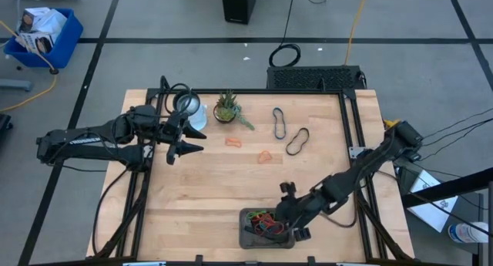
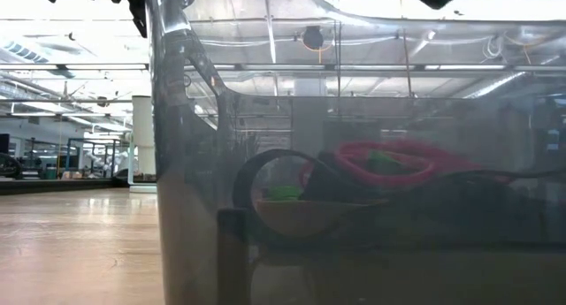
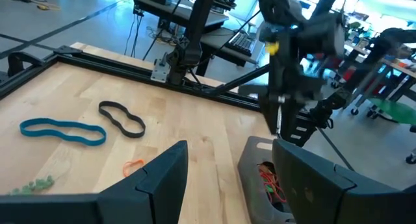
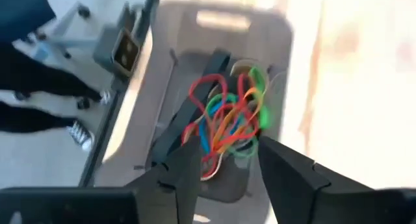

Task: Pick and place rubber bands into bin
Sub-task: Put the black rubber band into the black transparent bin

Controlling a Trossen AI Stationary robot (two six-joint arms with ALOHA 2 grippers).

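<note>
The bin [image 1: 245, 237], a small dark grey tray, stands near the table's near edge and holds a tangle of red, orange, green, blue and black rubber bands [image 4: 227, 117]. My right gripper [image 4: 229, 167] hangs open just above that pile, slanting down, with no band between its fingers. More bands lie flat on the wood: a blue one [image 1: 279, 123], a black one [image 1: 297, 141] and two small orange ones [image 1: 233, 143] [image 1: 265, 156]. My left gripper [image 1: 191, 143] waits open above the table's left part, holding nothing.
A small potted plant [image 1: 227, 108] and a white round object [image 1: 194, 116] stand at the far left of the table. Black frame rails [image 1: 350, 143] run along the table's sides. Bare wood lies between the loose bands and the bin.
</note>
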